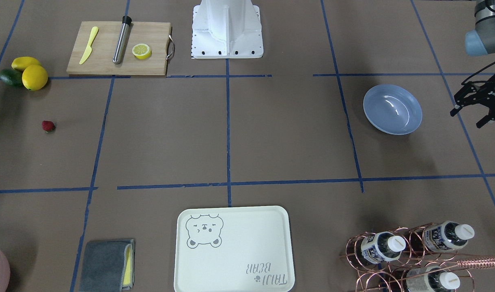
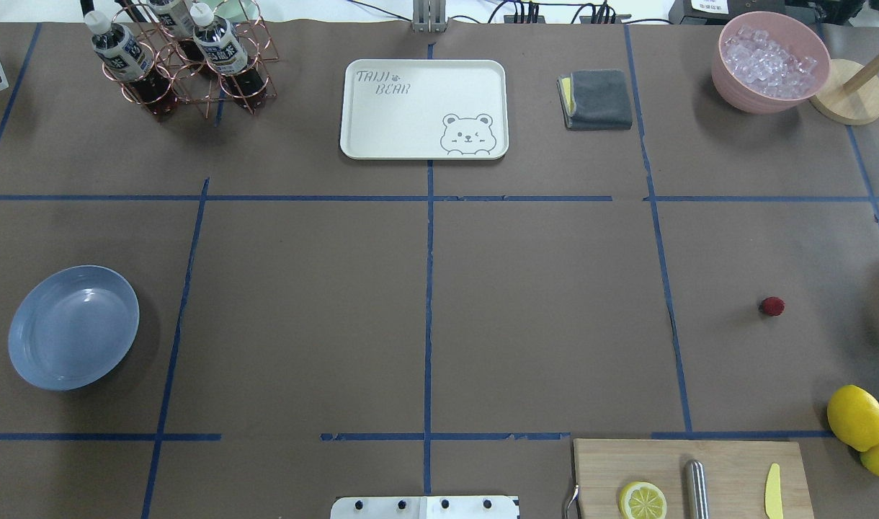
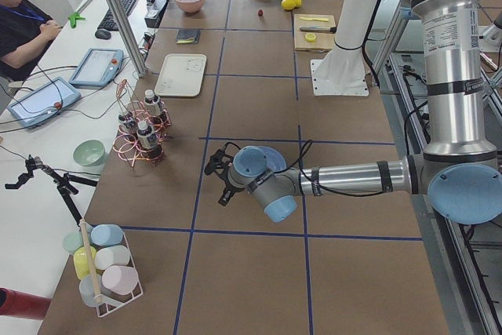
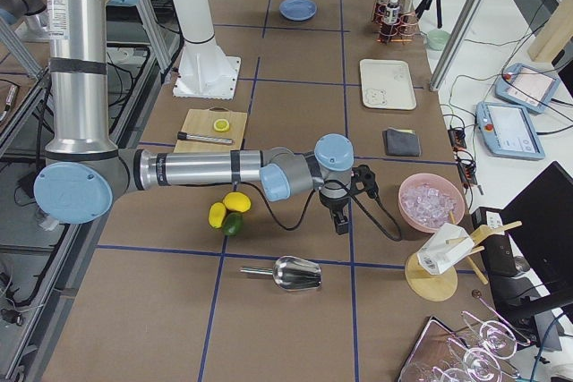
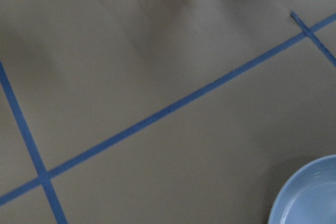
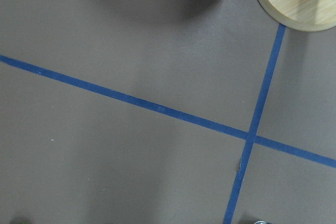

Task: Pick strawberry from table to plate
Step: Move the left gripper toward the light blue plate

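Overhead exterior view, read with the side cameras. The table (image 2: 540, 303), brown paper ruled into cells by blue tape, carried every item. The right arm (image 4: 188, 170) lay stretched low along the robot's right end of it, and the left arm (image 3: 353, 176) reached out over the opposite end. A cream tray (image 2: 424, 108) with a bear drawing sat at the far edge, on the centre line. A wooden cutting board (image 2: 692, 479) lay at the near edge. The light-blue plate (image 2: 72, 328) rested in the middle cell on the robot's left. The left gripper (image 1: 467, 119) hung near the plate's outer side, jaws apart and holding nothing. The right gripper (image 4: 341, 219) pointed down near a pink bowl of ice (image 4: 431, 201), its jaws apart. Two lemons (image 2: 855, 417) sat beside the cutting board. The strawberry (image 2: 772, 306) lay on the table in the middle cell on the robot's right, near the lemons and well apart from the plate.
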You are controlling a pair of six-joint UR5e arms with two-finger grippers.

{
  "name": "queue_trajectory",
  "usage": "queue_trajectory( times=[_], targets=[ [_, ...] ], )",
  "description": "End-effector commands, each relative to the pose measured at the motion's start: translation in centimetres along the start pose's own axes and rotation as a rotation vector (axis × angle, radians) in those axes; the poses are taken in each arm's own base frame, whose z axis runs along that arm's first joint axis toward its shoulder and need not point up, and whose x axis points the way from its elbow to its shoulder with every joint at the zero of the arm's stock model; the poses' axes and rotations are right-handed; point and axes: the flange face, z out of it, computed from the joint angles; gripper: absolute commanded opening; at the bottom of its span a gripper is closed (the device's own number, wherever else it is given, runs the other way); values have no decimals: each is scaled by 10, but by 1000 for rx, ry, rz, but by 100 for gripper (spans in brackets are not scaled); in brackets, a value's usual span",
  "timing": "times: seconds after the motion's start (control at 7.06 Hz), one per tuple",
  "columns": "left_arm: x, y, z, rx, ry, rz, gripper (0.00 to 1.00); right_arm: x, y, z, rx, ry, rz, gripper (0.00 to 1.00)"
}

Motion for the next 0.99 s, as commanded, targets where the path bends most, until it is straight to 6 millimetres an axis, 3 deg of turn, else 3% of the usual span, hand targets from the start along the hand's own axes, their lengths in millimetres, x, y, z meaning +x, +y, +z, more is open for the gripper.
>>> queue_trajectory(
  times=[0.0, 0.57, 0.85],
  targets=[
    [8, 38, 19, 8, 58, -155, 69, 0, 2, -1, 1, 0, -1, 100],
    [56, 49, 67, -25, 77, -194, 69, 2, 6, 0, -4, 3, -2, 100],
    [61, 52, 73, -41, 85, -183, 64, 3, 6, 1, -5, 3, -1, 100]
  ],
)
